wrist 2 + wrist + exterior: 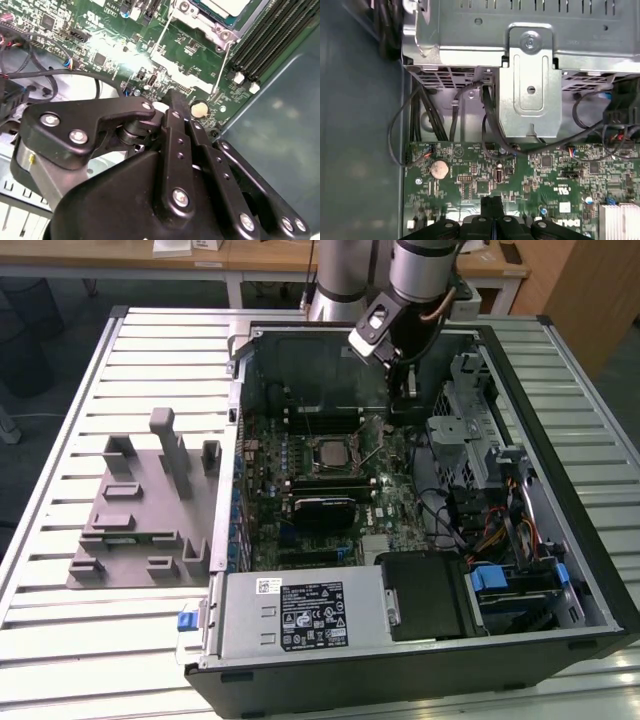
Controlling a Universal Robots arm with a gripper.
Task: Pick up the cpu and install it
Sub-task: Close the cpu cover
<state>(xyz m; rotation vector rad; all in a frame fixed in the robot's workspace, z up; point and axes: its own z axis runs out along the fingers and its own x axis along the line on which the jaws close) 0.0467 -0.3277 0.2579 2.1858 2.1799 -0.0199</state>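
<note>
**Claw (405,390) closed on nothing, cpu (328,452) sitting in its socket**

My claw is hanging inside the open computer case (587,470). I am pressing its two black fingers (488,205) together tip to tip, and I am gripping nothing between them. In both wrist views the tips are hovering just above the green motherboard (545,170), clear of its surface and near the round silver coin cell (439,169). The folded metal drive cage (530,75) and a bundle of black cables (487,120) are standing close beyond them.

The cpu is lying flat in the middle of the motherboard, apart from me. In the exterior view it is sitting at about 8 o'clock from my claw, its shiny square top facing up inside the socket frame (210,27). In the second wrist view I am seeing one corner of that silver top, with the frame around it and the memory slots (260,40) just beside it.

The grey slotted tray (130,520) is resting on the slatted desk (150,350) at 9 o'clock from the case in the exterior view, well apart from my claw.
</note>
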